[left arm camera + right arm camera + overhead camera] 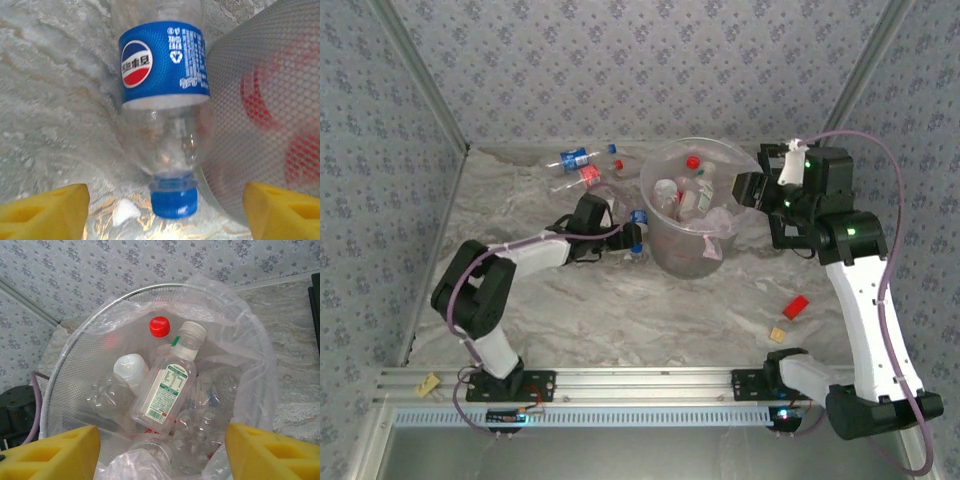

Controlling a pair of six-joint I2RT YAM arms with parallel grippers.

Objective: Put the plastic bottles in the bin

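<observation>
The bin point(672, 255) stands at mid-table, lined with a clear bag and holding several bottles. A blue-labelled bottle point(165, 62) with a blue cap point(173, 197) lies on the table against the bin's wall point(265, 100). My left gripper point(165, 215) is open, and the cap sits between its yellow fingertips point(45, 210) without touching them. The same bottle point(638, 230) lies at the bin's left side. My right gripper point(160, 455) hangs open and empty over the bin's right rim point(150, 290), above a green-labelled bottle point(167, 390). More bottles point(575, 158) lie at the back left.
A red block point(796, 306) and a yellow block point(778, 334) lie on the table at the front right. Another yellow block point(423, 383) sits by the aluminium rail point(650, 380). Patterned walls close in the back and sides.
</observation>
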